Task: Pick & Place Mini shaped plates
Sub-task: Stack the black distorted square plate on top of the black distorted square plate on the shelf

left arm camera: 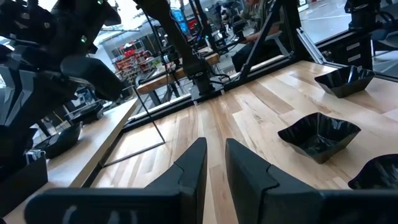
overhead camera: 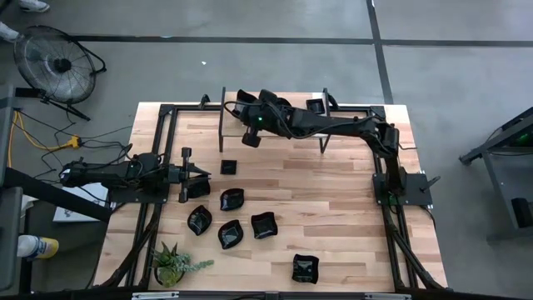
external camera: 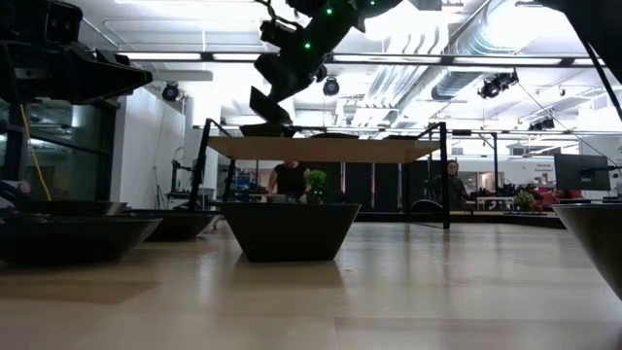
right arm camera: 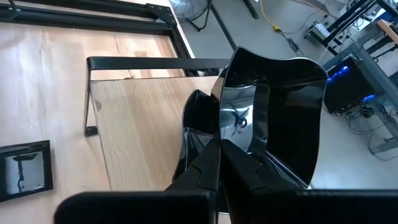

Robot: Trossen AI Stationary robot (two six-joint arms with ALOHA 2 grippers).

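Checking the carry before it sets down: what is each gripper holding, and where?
Right gripper pinches a black plate by its rim. Left gripper holds nothing.

The right arm is reaching from its base at the table's right edge across the far side, bent at the elbow, its wrist held high above the raised shelf. The right gripper (right arm camera: pixel 219 155) is pinching its 2 dark fingers tight on the rim of a glossy black wavy-edged mini plate (right arm camera: pixel 273 112), holding it tilted on edge. The left arm is folded back over its base at the table's left edge, and the left gripper (left arm camera: pixel 214 163) is pointing toward the middle with its 2 fingers standing slightly apart, gripping nothing.
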